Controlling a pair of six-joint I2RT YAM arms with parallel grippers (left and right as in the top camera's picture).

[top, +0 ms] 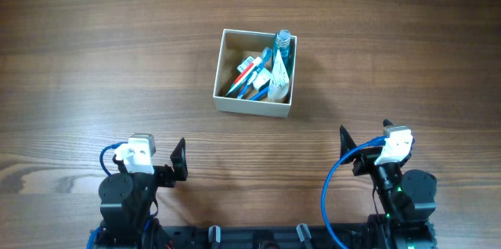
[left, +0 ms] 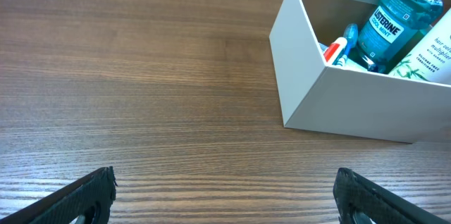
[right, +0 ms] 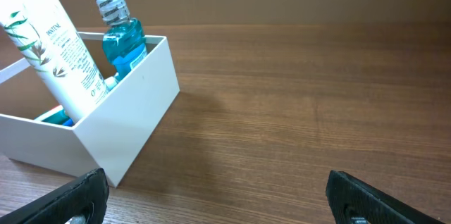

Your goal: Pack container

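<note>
Ahead of left gripper (left: 224, 182), right gripper (right: 217, 182): container (top: 252, 106), well apart.

My left gripper (left: 224, 182) looks matt black plastic, the table (left: 127, 76) grained wood, the container (left: 352, 104) smooth matt white, the mouthwash bottle (left: 394, 23) glossy.

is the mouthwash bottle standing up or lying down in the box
Standing up. The mouthwash bottle sits in a corner of the box, cap rising above the wall, beside a leaning white tube.
</note>
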